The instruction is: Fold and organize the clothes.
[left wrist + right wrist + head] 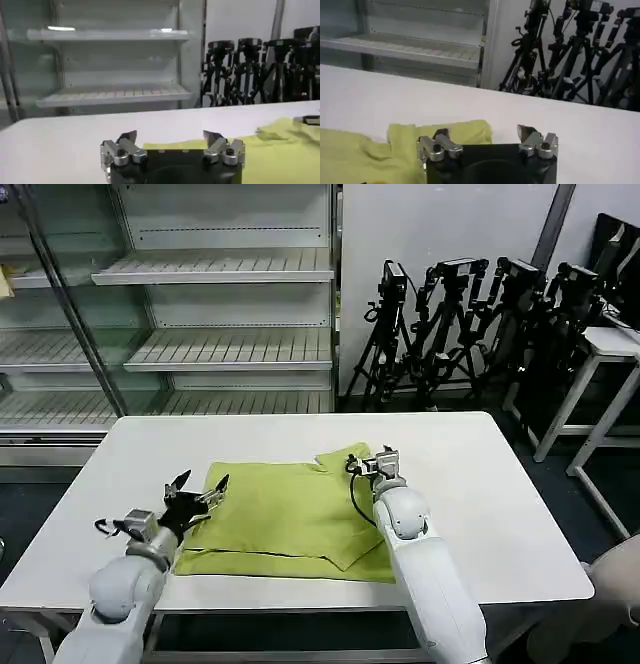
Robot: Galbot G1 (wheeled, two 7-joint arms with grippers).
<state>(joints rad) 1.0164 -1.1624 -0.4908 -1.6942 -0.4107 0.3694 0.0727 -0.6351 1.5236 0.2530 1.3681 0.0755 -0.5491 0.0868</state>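
Lime-green T-shirt: lying partly folded on the white surface, around the middle and toward the near edge. Fabric doubled over in layers, with a lower layer showing as a strip along the near side. One sleeve or corner sticking up toward the far side, at the garment's right end.

Left end effector: positioned at the left edge of the T-shirt, just above the fabric. Fingers spread apart, nothing between them. Same spread confirmed in the left wrist view, with the T-shirt extending beyond the fingertips and bare surface alongside.

Right end effector: positioned at the far right corner of the T-shirt, beside the raised sleeve. Fingers apart, nothing gripped, as seen in the right wrist view. T-shirt fabric lying beneath and beside one finger, bare surface beneath the other.

Background beyond the far edge of the surface: empty metal shelving and a cluster of black tripods. Second white table off to the right.
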